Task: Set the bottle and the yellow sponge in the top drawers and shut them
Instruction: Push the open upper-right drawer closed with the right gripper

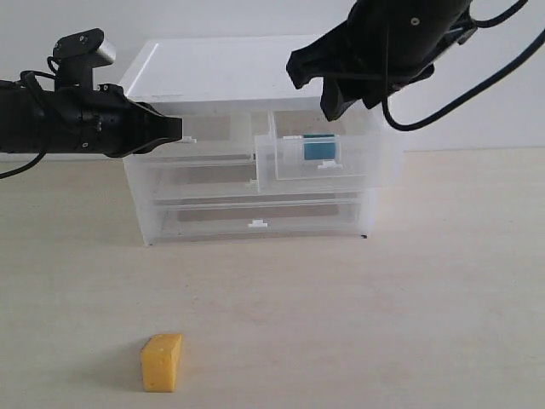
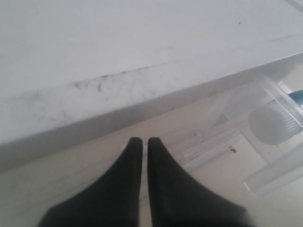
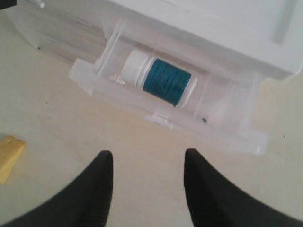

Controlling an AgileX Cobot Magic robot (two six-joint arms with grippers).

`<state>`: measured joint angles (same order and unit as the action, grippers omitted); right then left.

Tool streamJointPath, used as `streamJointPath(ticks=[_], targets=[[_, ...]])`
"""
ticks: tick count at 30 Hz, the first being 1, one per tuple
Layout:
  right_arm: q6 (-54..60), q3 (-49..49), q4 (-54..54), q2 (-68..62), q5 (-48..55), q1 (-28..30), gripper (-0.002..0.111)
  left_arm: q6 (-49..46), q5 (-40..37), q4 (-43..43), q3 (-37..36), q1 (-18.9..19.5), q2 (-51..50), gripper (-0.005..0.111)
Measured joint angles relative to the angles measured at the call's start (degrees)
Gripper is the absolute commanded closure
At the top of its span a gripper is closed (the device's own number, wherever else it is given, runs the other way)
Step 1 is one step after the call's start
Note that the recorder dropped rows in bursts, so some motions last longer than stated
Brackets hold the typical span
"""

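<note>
Already the bottle [image 3: 158, 80] lies in the open right drawer [image 3: 208, 130]; left fingers [image 2: 132, 161] pressed together, right fingers [image 3: 102, 179] wide.

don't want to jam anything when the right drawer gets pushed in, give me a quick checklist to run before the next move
1. bottle fully inside the right top drawer, lying on its side: ok
2. right gripper open, empty and clear of that drawer: ok
3. right top drawer closed: not ok, it is pulled out
4. yellow sponge in a drawer: not ok, it lies on the table in front of the unit
5. left top drawer open for the sponge: not ok, it looks closed
6. left gripper, shut at that drawer's front, touching its handle: cannot tell
</note>
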<state>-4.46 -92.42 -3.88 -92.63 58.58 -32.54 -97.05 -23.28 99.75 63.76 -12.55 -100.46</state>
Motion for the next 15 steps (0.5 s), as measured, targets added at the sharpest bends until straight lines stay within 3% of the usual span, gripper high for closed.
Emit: streamJointPath(ticks=[7,15], targets=[[-7.82,10.87,-2.73,0.12,-7.9,0.0,0.066,0.0,0.0,0.0,0.0,0.0,0.0,0.103],[-12.88,11.58,-5.81,-4.21,-13.24,0.0,0.066,0.0,0.0,0.0,0.0,0.0,0.0,0.103]])
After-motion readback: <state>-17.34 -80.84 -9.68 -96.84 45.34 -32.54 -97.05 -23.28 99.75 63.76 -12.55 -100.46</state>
